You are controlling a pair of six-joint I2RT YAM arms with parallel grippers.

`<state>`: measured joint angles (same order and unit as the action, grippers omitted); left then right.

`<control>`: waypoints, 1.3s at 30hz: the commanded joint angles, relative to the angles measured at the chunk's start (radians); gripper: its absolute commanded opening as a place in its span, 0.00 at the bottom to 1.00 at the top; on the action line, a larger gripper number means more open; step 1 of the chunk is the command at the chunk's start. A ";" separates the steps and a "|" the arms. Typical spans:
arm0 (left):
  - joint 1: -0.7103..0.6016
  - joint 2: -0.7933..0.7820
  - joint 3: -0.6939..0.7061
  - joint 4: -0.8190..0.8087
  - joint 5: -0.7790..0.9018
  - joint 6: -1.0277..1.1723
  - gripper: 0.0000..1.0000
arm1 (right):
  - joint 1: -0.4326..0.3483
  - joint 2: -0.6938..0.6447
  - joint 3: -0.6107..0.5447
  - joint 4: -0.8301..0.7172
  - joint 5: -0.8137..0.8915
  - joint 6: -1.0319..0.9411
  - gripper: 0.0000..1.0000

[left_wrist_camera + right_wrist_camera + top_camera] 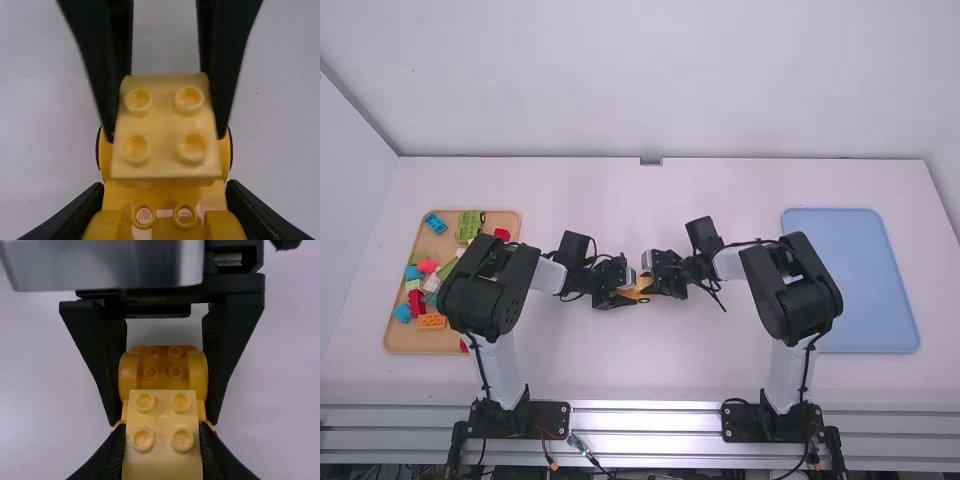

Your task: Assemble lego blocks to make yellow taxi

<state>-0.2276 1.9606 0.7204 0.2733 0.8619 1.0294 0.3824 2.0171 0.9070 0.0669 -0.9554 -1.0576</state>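
Around mid-tabletop (590,365), between its left and right edges: left gripper (629,293) pinching yellow taxi base (165,195) by its sides, right gripper (648,286) pinching pale four-stud block (162,412) right at the base. Can't tell if seated.

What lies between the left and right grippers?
In the right wrist view: a pale yellow block in the right gripper and a darker yellow piece in the left gripper.

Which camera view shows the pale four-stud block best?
The left wrist view: the pale block shows its whole top. The right wrist view cuts it off at the bottom edge; the high view leaves it tiny, mostly hidden.
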 commanded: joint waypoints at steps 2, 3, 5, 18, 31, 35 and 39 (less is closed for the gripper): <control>-0.008 0.019 -0.023 0.001 -0.007 0.016 0.27 | 0.014 -0.013 -0.023 0.019 0.071 0.084 0.04; -0.009 0.019 -0.026 0.000 -0.007 0.016 0.27 | 0.019 -0.013 -0.023 0.020 0.083 0.086 0.04; -0.009 0.019 -0.028 0.000 -0.007 0.016 0.27 | 0.025 -0.013 -0.023 0.016 0.096 0.085 0.04; -0.008 0.019 -0.028 0.008 -0.011 0.015 0.27 | 0.003 -0.014 -0.023 -0.029 0.164 0.089 0.00; -0.008 0.019 -0.027 0.012 -0.014 0.008 0.27 | -0.023 -0.016 -0.038 -0.029 0.164 0.089 0.02; -0.008 0.019 -0.027 0.012 -0.014 0.008 0.27 | -0.036 -0.016 -0.046 -0.028 0.157 0.088 0.04; -0.008 0.019 -0.027 0.012 -0.014 0.008 0.27 | -0.035 -0.016 -0.046 -0.044 0.144 0.058 0.05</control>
<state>-0.2321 1.9606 0.7132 0.2966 0.8547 1.0153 0.3511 1.9930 0.8814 0.0364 -0.9169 -0.9810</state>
